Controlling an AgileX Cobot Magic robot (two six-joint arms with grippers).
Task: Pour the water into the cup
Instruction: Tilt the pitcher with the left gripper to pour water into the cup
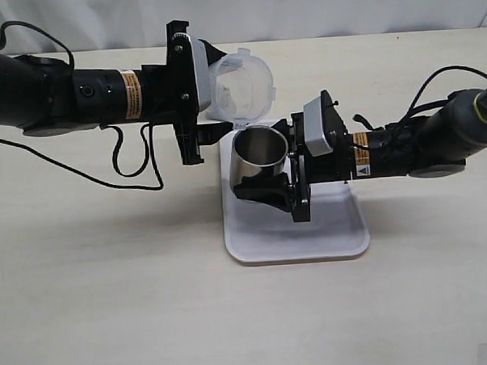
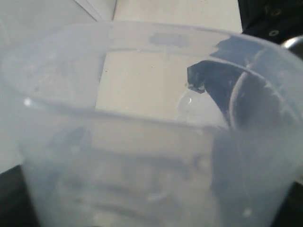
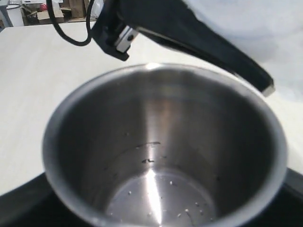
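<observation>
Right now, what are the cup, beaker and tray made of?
The cup looks like polished stainless steel: mirror-like reflections. The beaker looks like frosted translucent plastic: table shows through. The tray is white, matte, probably plastic; unsure.

I've got a pale cream worktop [image 1: 96,318] filling the frame. One white tray [image 1: 327,235] with rounded corners lies flat on it, just right of centre in the lower half. Left of centre, a thin black cable [image 1: 106,186] loops across the worktop. In the bottom right corner there's a small pale scrap I can't make out.
</observation>
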